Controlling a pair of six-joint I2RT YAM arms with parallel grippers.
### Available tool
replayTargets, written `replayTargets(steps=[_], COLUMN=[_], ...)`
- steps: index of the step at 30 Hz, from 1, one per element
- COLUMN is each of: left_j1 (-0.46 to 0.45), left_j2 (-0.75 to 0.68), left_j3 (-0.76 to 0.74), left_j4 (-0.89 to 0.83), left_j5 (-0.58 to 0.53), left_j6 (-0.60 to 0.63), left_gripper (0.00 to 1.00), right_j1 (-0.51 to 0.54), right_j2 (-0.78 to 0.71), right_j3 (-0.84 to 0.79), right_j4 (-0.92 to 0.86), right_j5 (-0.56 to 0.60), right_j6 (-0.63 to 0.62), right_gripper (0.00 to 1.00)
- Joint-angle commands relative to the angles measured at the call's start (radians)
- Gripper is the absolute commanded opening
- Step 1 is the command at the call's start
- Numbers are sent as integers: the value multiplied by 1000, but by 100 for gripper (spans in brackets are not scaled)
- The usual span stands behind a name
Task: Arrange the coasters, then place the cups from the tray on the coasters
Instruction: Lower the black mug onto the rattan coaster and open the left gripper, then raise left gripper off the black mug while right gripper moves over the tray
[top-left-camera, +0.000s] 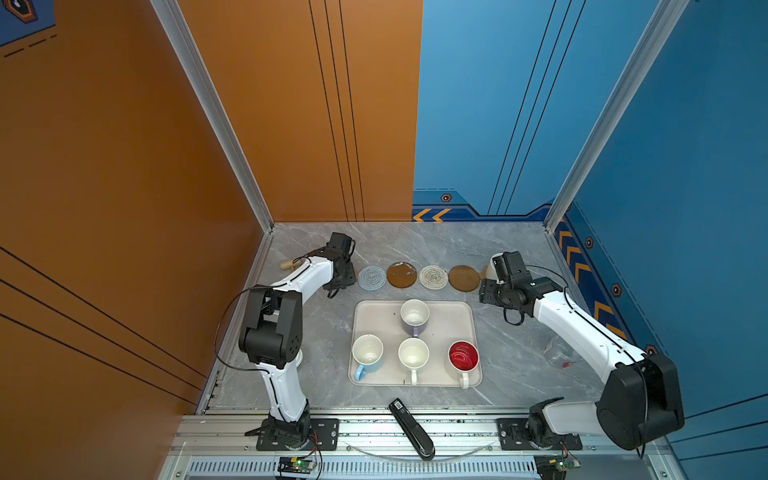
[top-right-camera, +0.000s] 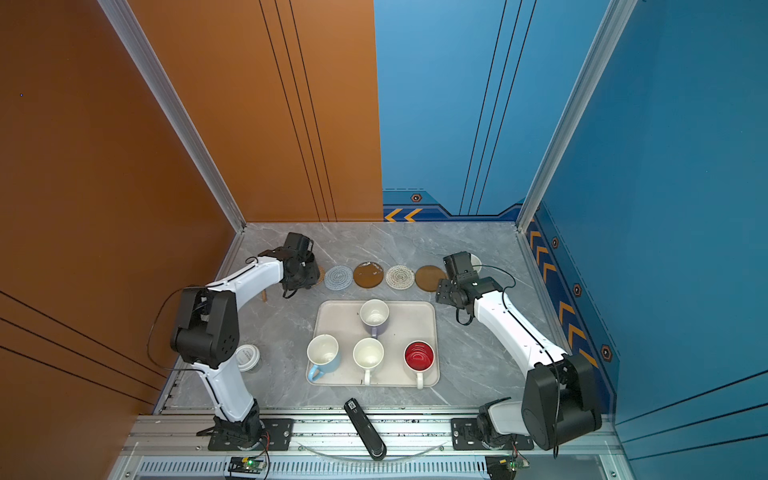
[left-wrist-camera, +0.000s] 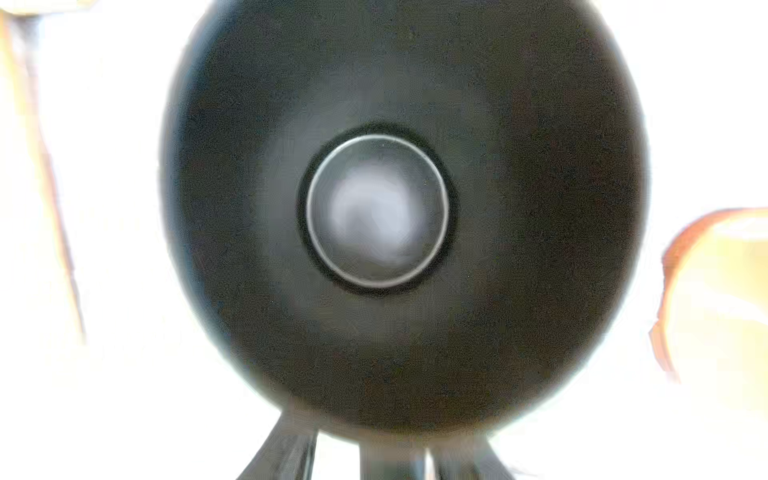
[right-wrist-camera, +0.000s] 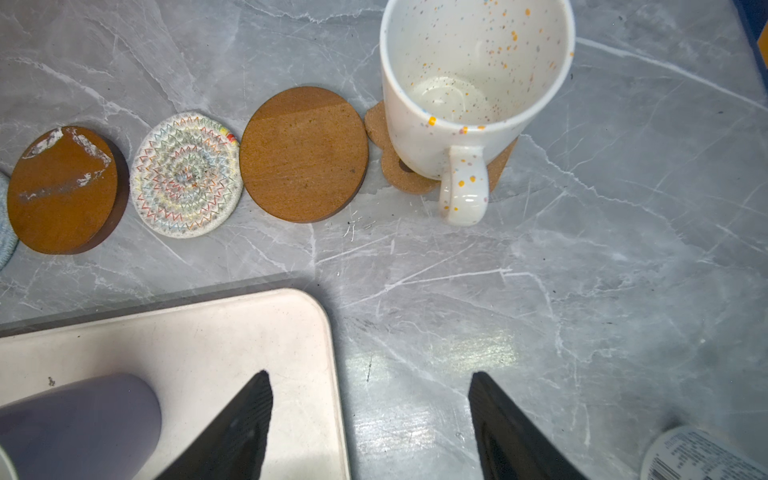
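A row of coasters lies behind the tray (top-left-camera: 374, 316): grey crocheted (top-left-camera: 372, 277), brown (top-left-camera: 402, 274), white crocheted (top-left-camera: 433, 276), brown (top-left-camera: 463, 278). The speckled cup (right-wrist-camera: 473, 83) stands on the paw-shaped coaster (right-wrist-camera: 403, 174). At the row's left end, a sliver of the rattan coaster (top-right-camera: 321, 275) shows under my left gripper (left-wrist-camera: 386, 440). That gripper hangs over the black cup (left-wrist-camera: 395, 208), open, fingers apart on either side of the handle. My right gripper (right-wrist-camera: 370, 374) is open and empty above the tray's corner. The lavender (top-left-camera: 414, 318), light blue (top-left-camera: 367, 355), white (top-left-camera: 413, 355) and red-inside (top-left-camera: 463, 357) cups stand on the tray.
A lidded jar (top-right-camera: 248, 358) stands by the left arm's elbow. A clear glass jar (top-left-camera: 561, 353) sits under the right arm. A small wooden piece (top-left-camera: 289, 264) lies at the far left. A black handheld device (top-left-camera: 411, 428) rests on the front rail. Walls close three sides.
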Motion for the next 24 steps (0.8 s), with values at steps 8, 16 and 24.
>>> replayTargets(steps=[8,16,24], left_j1=[-41,-160,-323], left_j2=[-258,-473,-668], left_j3=[-97,-158,-232], left_j4=[-11,-11,32], left_j5=[-29,-145,-277], left_j6=[-17,-6,43], left_gripper=[45,56,69], right_j1=[46,141,307], right_j2=[-22,-59,-67], right_j3=[53,92,99], right_j4=[-63,-114,-141], right_j5=[23,78,124], right_j6=[5,5,82], right_gripper=[73,74,74])
